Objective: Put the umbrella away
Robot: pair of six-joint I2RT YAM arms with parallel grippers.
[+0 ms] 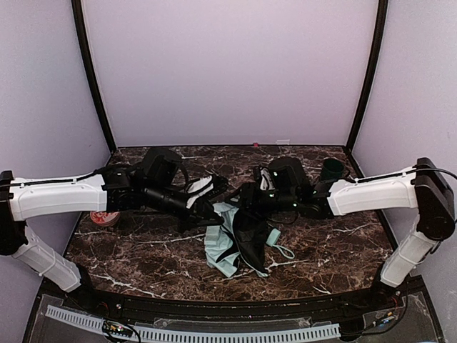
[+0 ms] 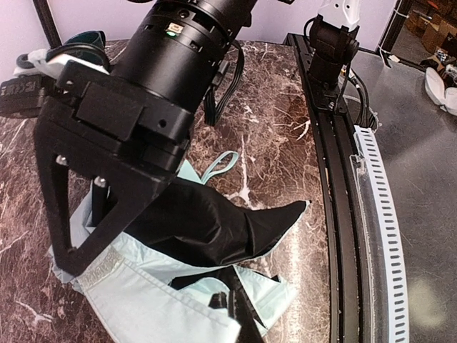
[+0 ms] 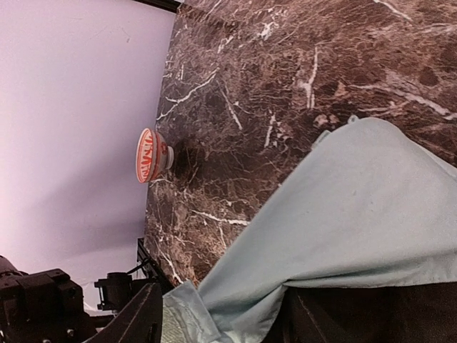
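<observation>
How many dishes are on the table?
2. A dark green mug stands at the back right; a red-and-white bowl sits at the left edge, partly under the left arm. The arms or umbrella might hide more.

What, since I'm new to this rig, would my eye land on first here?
The umbrella, a crumpled heap of mint fabric and black lining, is held up by the left gripper over the middle of the marble table, with the left arm and right arm meeting over it. A red-and-white bowl sits at its left edge; a dark green mug stands back right.
</observation>
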